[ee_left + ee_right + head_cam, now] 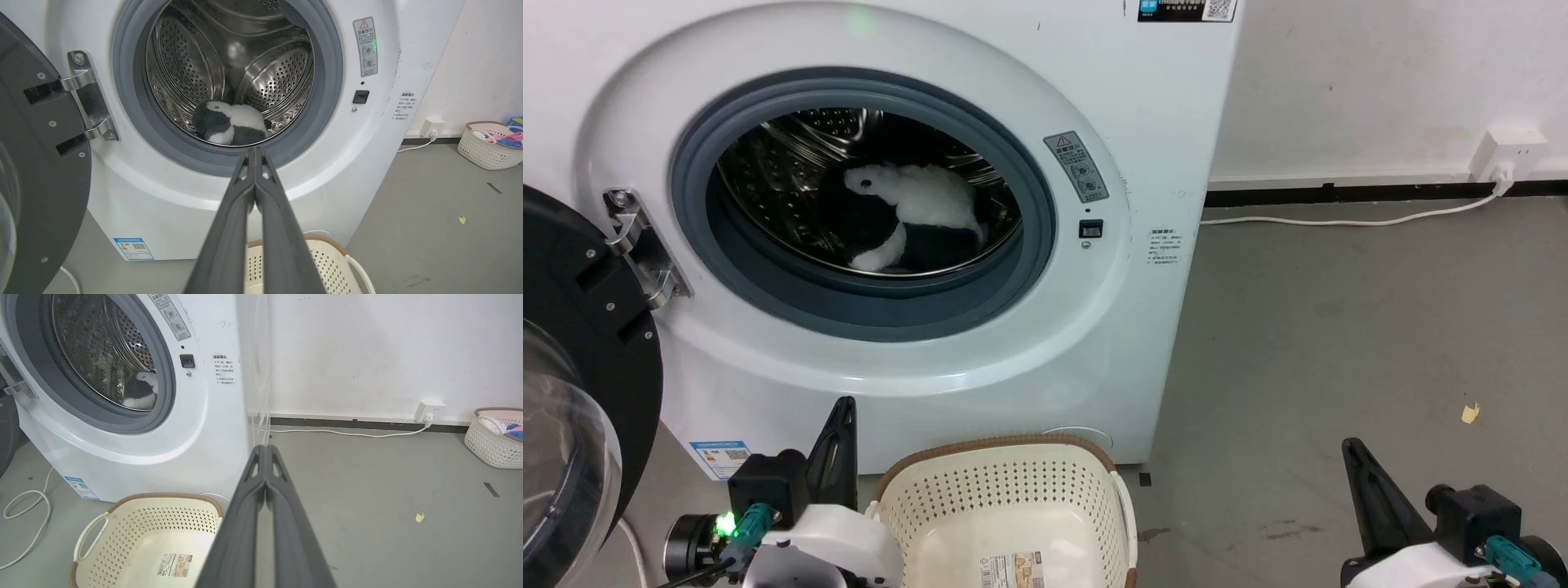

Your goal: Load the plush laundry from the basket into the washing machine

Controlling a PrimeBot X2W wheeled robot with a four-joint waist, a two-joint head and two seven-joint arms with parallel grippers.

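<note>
Left gripper, right gripper: both closed, empty. Plush penguin in the drum beyond the left; grey, seemingly concrete floor below.

A white socket block sits low on the white wall, its cable trailing beside the black skirting. On the grey floor lies a yellow scrap. Against the wall stands a pale hamper holding coloured clothes.

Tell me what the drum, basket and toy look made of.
Drum: polished metal, likely steel, going by the mirror-like glare and punched holes. Basket: cream moulded plastic, matte, with perforated walls. Its brown rim looks woven, though it may be moulded too. Toy: fluffy, synthetic-looking plush in black and white, with fuzzy edges.
</note>
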